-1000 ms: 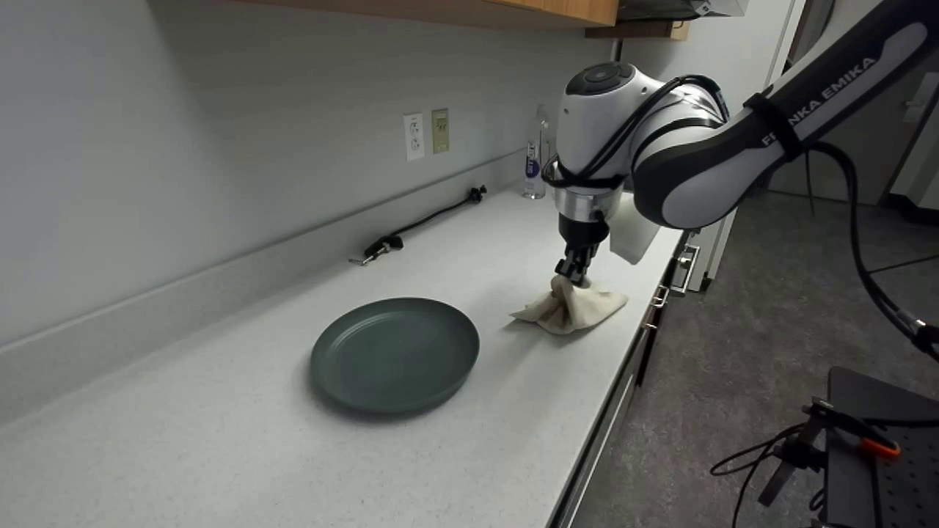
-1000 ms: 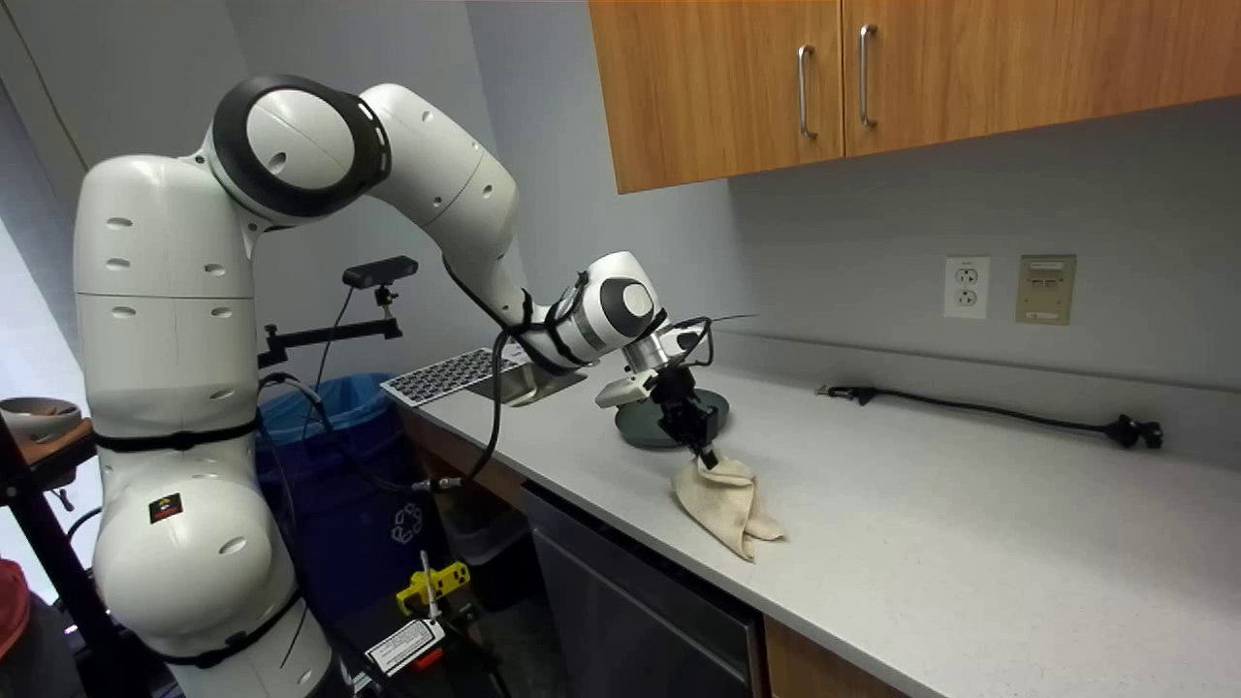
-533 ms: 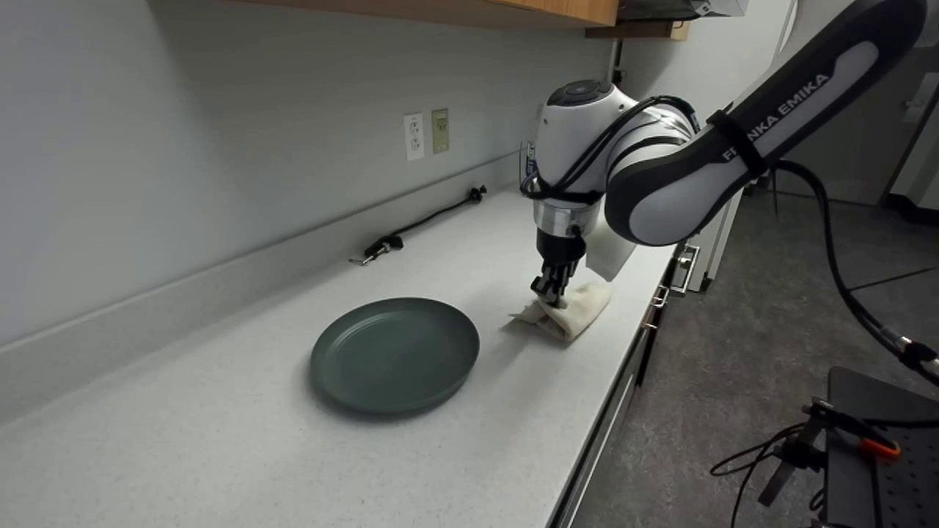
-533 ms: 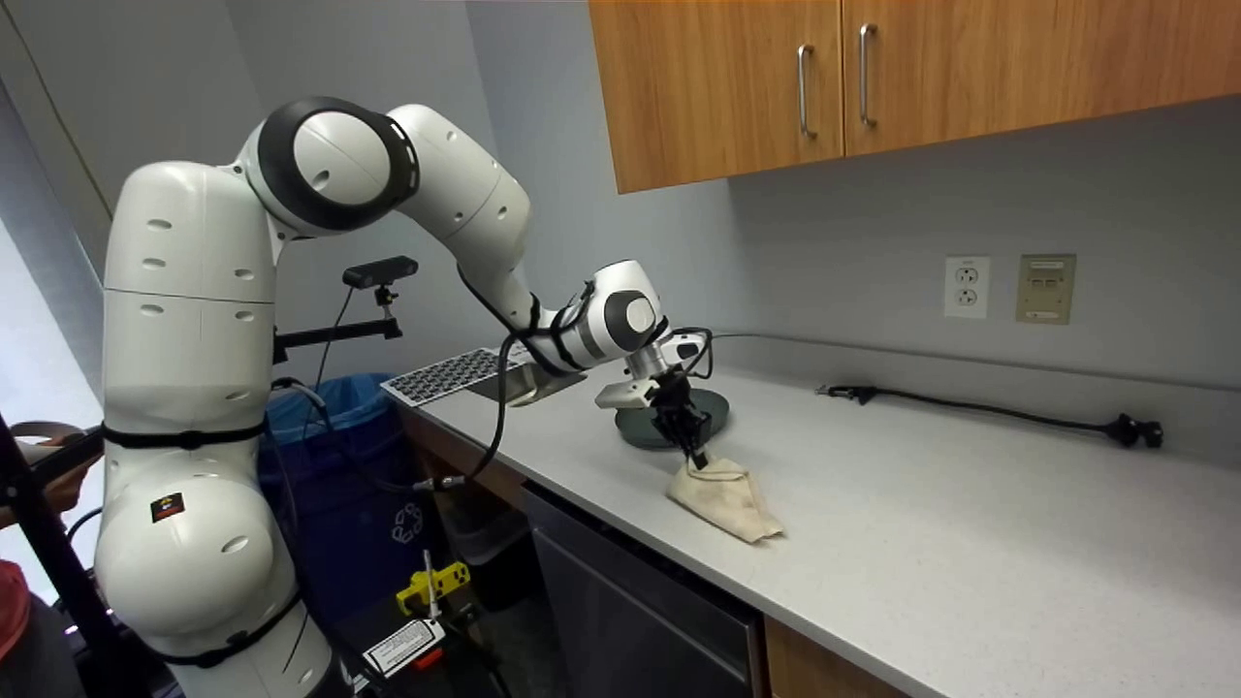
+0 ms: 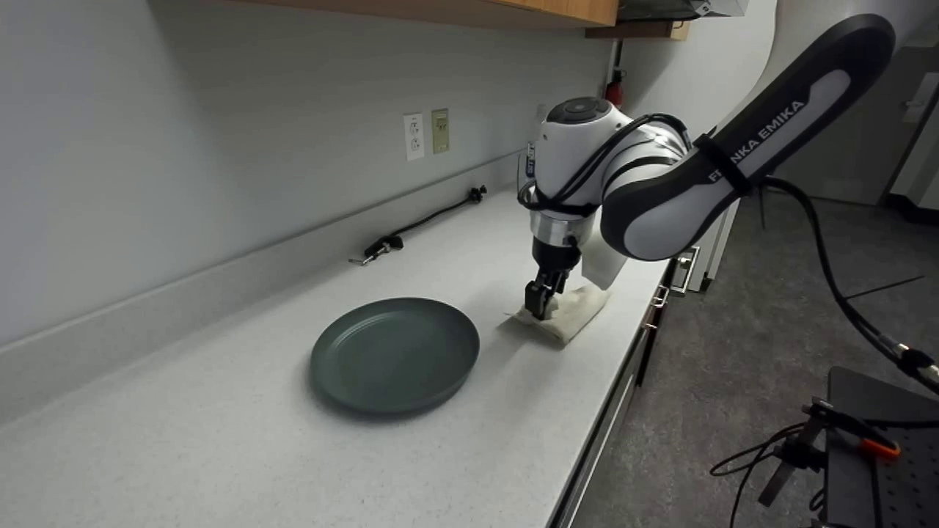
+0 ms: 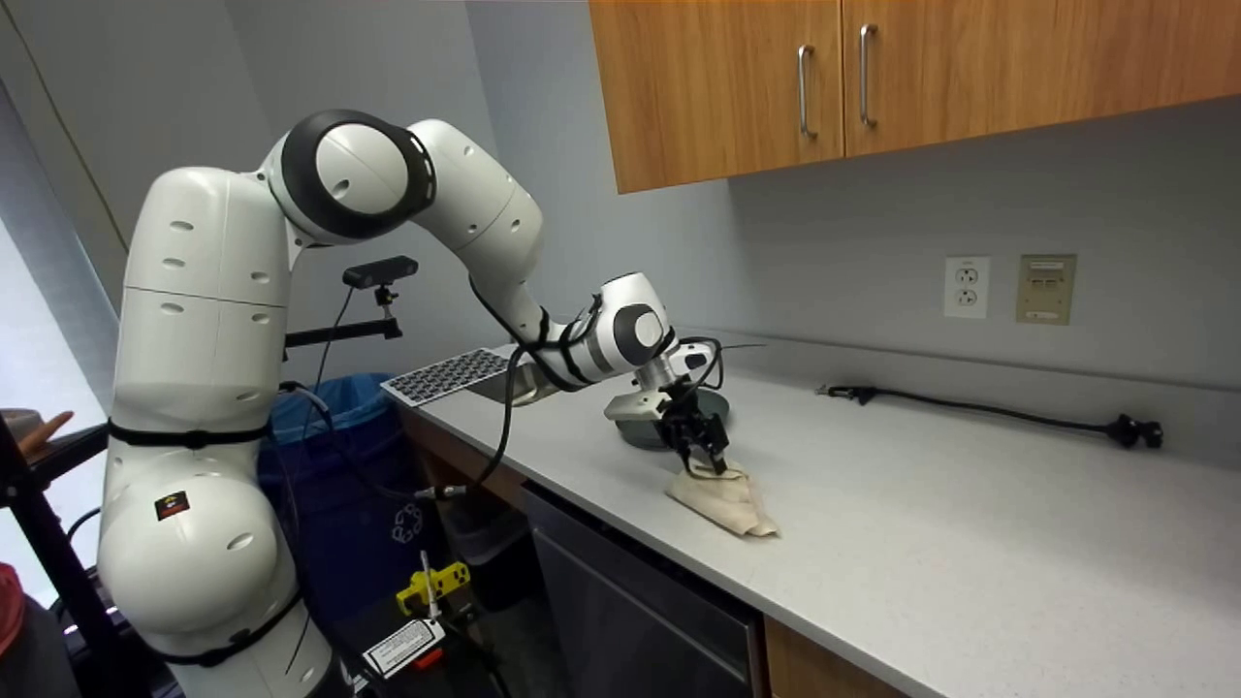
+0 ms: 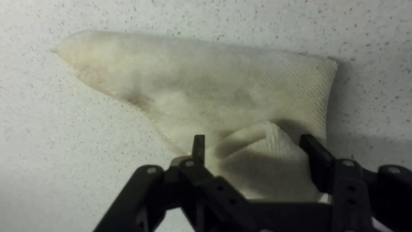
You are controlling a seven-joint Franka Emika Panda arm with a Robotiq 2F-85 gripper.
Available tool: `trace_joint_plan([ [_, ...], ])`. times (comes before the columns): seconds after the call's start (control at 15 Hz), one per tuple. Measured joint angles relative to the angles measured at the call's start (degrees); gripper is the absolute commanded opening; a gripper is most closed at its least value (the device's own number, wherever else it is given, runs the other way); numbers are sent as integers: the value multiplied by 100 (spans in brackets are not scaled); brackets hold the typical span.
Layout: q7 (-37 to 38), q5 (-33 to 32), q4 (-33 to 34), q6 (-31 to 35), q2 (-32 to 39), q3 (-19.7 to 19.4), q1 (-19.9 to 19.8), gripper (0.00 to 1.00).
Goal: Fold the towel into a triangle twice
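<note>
The towel (image 7: pixel 180 80), a cream-beige cloth with faint darker stains, lies folded on the counter. In the wrist view it narrows to a point at the left and has a squarer end at the right. My gripper (image 7: pixel 253 141) stands open low over its near part, and a raised fold of cloth (image 7: pixel 267 161) rises loose between the fingers. The right fingertip is close against this fold; contact cannot be told. In both exterior views the towel (image 5: pixel 579 315) (image 6: pixel 722 502) lies low under the gripper (image 5: pixel 544 306) (image 6: pixel 705 467), which partly covers it.
A dark green round plate (image 5: pixel 396 356) stands on the counter beside the towel. A black cable (image 6: pixel 989 411) runs along the wall. The counter's front edge (image 5: pixel 615 392) is close to the towel. Wooden cabinets (image 6: pixel 722 97) hang above, and a sink (image 6: pixel 528 384) lies at the far end.
The gripper has moved down and toward the plate, carrying the gathered towel corner over. Its jaws have opened and released the corner, and the towel now lies flatter.
</note>
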Motion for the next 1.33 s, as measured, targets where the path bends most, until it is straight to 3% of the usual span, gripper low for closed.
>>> trace_joint_plan([
  [0.4,716,-729,-24,530,-141,-635,362,100],
  [0.87,873,-789,-535,555,-792,-748,309,100],
  [1.07,662,-515,-1004,553,-1275,-634,151,100],
  [1.33,-311,420,-1611,565,-1997,-343,-200,100],
])
